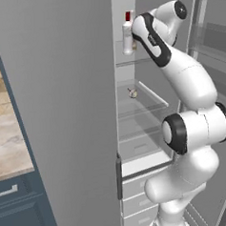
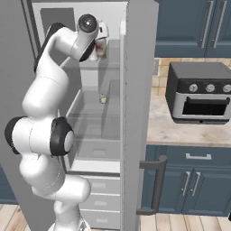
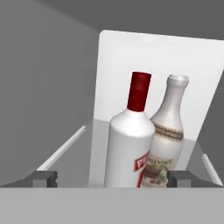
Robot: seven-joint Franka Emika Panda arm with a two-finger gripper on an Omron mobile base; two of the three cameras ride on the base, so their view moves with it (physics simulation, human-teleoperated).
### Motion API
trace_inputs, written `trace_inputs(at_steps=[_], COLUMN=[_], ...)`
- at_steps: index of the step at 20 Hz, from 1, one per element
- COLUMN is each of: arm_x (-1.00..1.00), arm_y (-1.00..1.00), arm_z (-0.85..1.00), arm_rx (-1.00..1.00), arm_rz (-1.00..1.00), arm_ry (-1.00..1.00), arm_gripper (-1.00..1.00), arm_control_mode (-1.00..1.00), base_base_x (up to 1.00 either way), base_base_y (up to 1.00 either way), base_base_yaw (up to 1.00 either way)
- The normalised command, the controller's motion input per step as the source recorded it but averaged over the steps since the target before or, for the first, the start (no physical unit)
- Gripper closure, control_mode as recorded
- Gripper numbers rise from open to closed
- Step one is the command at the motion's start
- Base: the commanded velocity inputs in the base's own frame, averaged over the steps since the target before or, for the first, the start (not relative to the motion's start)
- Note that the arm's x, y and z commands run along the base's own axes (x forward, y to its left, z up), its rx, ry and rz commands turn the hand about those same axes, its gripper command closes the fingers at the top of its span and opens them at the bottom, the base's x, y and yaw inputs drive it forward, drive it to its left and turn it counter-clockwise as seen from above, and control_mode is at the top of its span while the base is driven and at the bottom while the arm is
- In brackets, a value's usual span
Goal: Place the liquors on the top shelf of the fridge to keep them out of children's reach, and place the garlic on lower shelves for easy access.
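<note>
The fridge [image 1: 62,113] stands with its doors open. Both liquors stand upright on the top shelf [image 1: 122,62]: the white bottle with the red cap [image 3: 130,144] in front, the cream bottle with the brownish label [image 3: 168,127] just behind and beside it. My gripper [image 3: 113,177] is open right in front of them, its fingers wide apart on either side of the white bottle [image 1: 127,36] and clear of it. The garlic [image 1: 132,93] lies on a lower shelf [image 1: 147,103]; the right base view shows the garlic [image 2: 103,99] there too.
White drawers [image 1: 140,199] fill the fridge bottom. A right fridge door [image 2: 137,113] with a dark handle [image 2: 155,185] hangs beside my arm. A toaster oven [image 2: 198,92] sits on the marble counter [image 2: 158,128] over dark blue cabinets [image 2: 194,185].
</note>
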Motion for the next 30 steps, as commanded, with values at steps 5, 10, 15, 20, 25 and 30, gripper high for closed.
trace_inputs(at_steps=[5,10,15,20,25,30], arm_x=[-0.59,-0.86,-0.99,-1.0,-1.0,-1.0], arm_y=[0.0,0.0,0.0,0.0,0.0,0.0], arm_z=[0.0,-0.18,-0.19,0.0,0.0,0.0], arm_rx=[-0.02,0.0,0.0,0.0,0.0,0.0], arm_rz=[-0.12,-0.09,-0.08,-0.12,-0.16,-0.16], arm_ry=[-0.01,-0.1,-0.13,0.01,0.17,0.17], arm_gripper=[-1.0,-1.0,-1.0,-1.0,-1.0,-1.0], arm_control_mode=[-1.0,-1.0,-1.0,-1.0,-1.0,-1.0], base_base_x=[0.0,0.0,0.0,0.0,0.0,0.0], base_base_y=[0.0,0.0,0.0,0.0,0.0,0.0], base_base_yaw=[0.0,0.0,0.0,0.0,0.0,0.0])
